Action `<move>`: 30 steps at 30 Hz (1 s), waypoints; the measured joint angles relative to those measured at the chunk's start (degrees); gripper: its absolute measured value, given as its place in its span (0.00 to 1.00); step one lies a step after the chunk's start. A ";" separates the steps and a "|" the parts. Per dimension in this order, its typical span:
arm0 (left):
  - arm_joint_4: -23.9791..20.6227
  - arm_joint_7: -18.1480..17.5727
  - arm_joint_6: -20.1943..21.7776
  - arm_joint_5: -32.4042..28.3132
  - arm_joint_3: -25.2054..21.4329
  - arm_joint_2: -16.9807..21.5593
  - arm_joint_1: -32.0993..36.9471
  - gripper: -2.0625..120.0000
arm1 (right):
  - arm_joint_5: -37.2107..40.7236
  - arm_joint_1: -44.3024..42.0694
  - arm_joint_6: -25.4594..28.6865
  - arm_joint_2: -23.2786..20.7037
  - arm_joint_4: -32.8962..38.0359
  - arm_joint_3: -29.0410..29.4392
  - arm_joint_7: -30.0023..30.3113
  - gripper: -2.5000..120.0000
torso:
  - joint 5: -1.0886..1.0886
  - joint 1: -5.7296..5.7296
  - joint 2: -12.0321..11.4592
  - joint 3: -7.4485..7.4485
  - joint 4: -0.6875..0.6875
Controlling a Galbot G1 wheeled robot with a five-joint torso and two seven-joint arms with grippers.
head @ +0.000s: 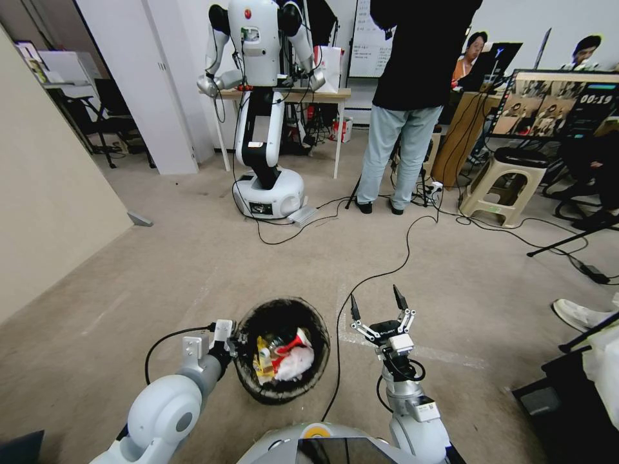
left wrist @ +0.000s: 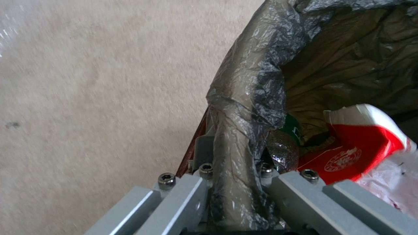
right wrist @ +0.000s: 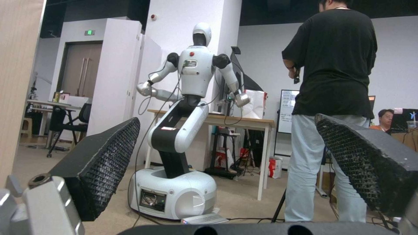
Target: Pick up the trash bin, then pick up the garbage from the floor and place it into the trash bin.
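Left gripper clamped on bin rim; garbage inside; right gripper beside bin, spread, empty; task probably near done; next: check floor.

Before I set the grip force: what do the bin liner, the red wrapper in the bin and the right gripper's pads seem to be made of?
The bin liner looks like thin dark plastic film: crinkled, glossy, bunched over the rim where the left gripper clamps it. The red wrapper seems glossy printed foil or coated paper, creased. The right gripper stands open; its pads look like black rubber with a fine knurled grid, matte.
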 joint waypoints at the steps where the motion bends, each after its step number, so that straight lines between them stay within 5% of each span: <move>1: 0.51 0.04 0.00 -0.29 -0.04 -0.15 -0.21 0.02 | 0.02 0.05 0.01 0.03 -0.08 0.02 -0.02 0.84 | 0.00 0.00 0.00 0.00 0.00; 30: 7.96 1.54 -0.24 0.27 -0.99 -2.26 -2.46 0.06 | -0.18 -0.20 0.30 0.26 -0.41 -0.47 -0.58 0.84 | -0.01 0.00 0.00 0.00 0.00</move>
